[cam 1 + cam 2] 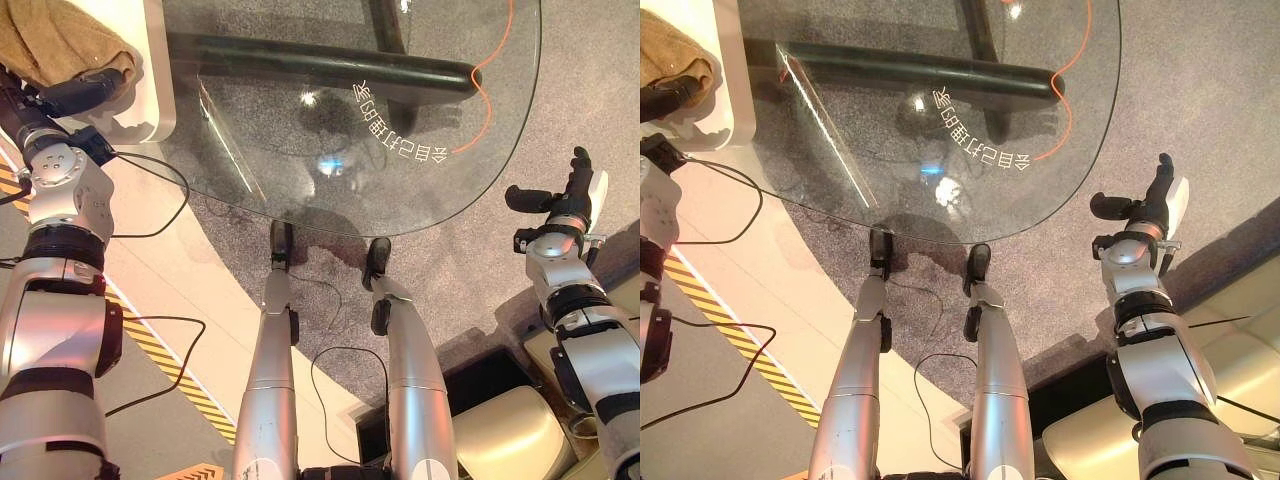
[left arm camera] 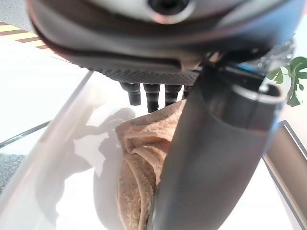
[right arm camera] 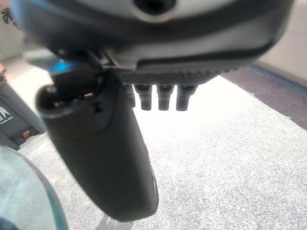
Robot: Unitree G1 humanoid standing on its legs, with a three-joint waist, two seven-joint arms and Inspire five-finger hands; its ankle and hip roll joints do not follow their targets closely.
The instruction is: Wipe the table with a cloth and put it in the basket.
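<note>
A tan cloth (image 1: pixel 45 35) lies bunched inside the white basket (image 1: pixel 157 100) at the far left, on the glass table (image 1: pixel 420 180). My left hand (image 1: pixel 80 90) grips the cloth's near edge. In the left wrist view its fingers (image 2: pixel 151 96) are straight at the cloth (image 2: pixel 144 158), and its thumb stands beside the folds, closed on them. My right hand (image 1: pixel 570 195) is off the table's right edge above the grey carpet, fingers (image 3: pixel 163 98) straight and holding nothing.
The round glass table top shows a black bar (image 1: pixel 330 65) and an orange cable (image 1: pixel 490 70) beneath it. A yellow-black striped line (image 1: pixel 170 360) runs along the floor at lower left. Cream furniture (image 1: pixel 500 430) stands at lower right.
</note>
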